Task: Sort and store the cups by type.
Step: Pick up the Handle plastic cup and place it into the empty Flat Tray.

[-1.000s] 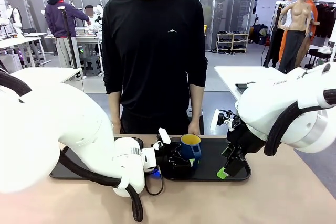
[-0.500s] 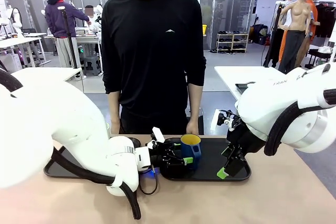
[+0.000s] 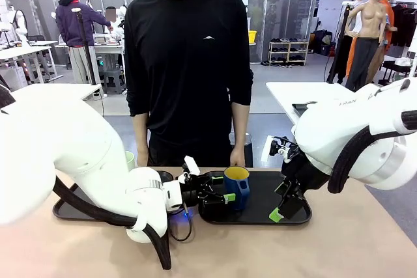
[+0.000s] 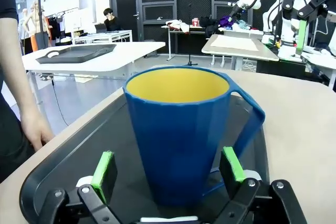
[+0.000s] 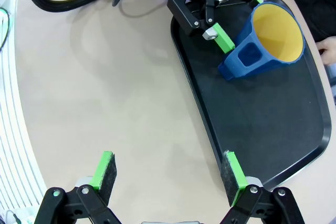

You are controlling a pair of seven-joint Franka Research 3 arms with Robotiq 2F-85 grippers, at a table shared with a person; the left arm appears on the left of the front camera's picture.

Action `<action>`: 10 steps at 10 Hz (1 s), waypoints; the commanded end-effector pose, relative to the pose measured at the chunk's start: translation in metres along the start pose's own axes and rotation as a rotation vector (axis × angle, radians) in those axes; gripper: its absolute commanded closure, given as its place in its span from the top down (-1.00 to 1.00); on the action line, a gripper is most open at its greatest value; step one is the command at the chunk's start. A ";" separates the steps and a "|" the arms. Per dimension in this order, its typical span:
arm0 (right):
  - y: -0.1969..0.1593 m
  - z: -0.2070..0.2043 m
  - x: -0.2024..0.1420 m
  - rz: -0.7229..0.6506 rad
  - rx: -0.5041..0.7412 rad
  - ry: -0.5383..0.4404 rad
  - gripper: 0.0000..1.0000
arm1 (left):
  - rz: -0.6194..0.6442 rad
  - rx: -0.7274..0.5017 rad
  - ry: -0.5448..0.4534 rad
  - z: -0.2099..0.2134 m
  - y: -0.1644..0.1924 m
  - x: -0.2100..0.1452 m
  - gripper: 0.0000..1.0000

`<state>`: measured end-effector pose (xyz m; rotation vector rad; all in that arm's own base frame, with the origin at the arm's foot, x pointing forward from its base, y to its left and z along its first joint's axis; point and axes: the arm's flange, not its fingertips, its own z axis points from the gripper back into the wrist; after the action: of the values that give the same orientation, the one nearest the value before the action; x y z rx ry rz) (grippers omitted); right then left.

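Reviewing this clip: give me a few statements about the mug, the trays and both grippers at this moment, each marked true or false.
1. The blue mug stands upright on the black tray. True.
2. The left gripper is clamped on the mug. False: its jaws stand open, pads clear of the mug on either side.
3. The right gripper holds the mint-green tumbler. False: it is open and holds nothing; the tumbler stands behind the left arm.
4. The mug is yellow inside. True.
5. The person's hand grips the mug's handle. False: it hangs at the table's far edge.
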<state>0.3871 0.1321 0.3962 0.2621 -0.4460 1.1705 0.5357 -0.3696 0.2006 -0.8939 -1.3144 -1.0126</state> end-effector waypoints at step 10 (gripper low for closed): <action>0.002 -0.002 0.000 -0.018 -0.016 0.010 1.00 | -0.017 0.075 0.122 0.032 -0.088 -0.016 1.00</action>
<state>0.3871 0.1322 0.3961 0.2621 -0.4459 1.1706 0.4956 -0.3590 0.2063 -0.8351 -1.2261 -1.0082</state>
